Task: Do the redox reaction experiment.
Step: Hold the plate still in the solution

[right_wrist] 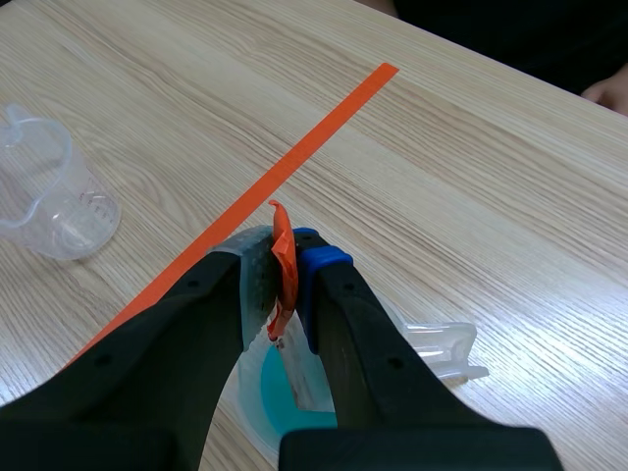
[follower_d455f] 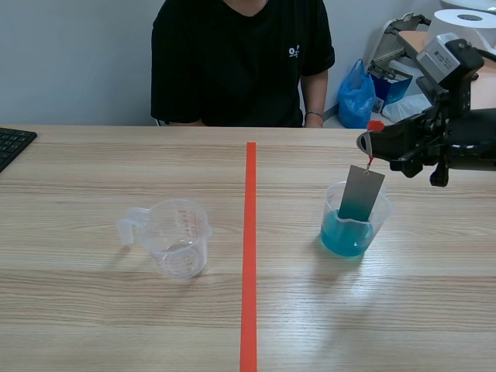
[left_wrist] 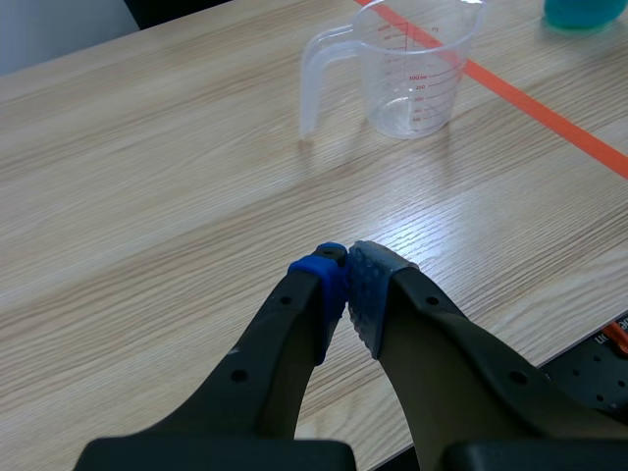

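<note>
Right end effector (right_wrist: 287, 263) clamped on red tie (right_wrist: 280, 224) of grey metal sheet (follower_d455f: 361, 194); sheet's lower end inside beaker of blue liquid (follower_d455f: 339, 239). Left end effector (left_wrist: 348, 280) closed, empty, above desk (left_wrist: 147, 196), near empty measuring cup (left_wrist: 412, 69).

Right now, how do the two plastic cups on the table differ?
The left cup is empty; the right cup holds blue liquid. A grey metal strip dips into the right cup, hung by a red tag from the right pincer; nothing is in the left cup. Both are clear, with handles.

Empty jug (follower_d455f: 182, 242), metal plate (follower_d455f: 361, 194) in blue beaker (follower_d455f: 339, 237)
</note>
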`<control>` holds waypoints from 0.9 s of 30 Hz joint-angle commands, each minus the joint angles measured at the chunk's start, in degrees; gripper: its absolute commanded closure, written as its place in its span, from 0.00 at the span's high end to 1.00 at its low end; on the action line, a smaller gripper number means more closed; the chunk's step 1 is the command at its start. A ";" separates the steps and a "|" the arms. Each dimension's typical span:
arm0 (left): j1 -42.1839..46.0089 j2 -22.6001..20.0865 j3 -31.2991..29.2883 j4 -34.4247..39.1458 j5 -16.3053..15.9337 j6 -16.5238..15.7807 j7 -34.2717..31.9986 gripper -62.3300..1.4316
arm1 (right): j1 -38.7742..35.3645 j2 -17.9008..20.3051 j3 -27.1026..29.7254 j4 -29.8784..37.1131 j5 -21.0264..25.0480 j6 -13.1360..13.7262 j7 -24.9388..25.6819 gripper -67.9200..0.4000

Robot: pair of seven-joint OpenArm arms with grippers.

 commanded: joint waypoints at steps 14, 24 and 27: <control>0.46 -0.33 -0.31 1.25 -5.79 0.50 0.31 0.09 | 0.66 0.28 -0.09 0.42 -0.68 0.63 -0.48 0.03; 0.46 -0.35 -0.31 1.25 -5.77 0.57 1.79 0.09 | 0.66 0.28 -0.09 0.42 -0.68 0.63 -0.59 0.03; 0.46 -0.35 -0.31 1.25 -5.77 0.57 1.79 0.09 | 0.66 0.28 -0.09 0.42 -0.68 0.63 -0.74 0.03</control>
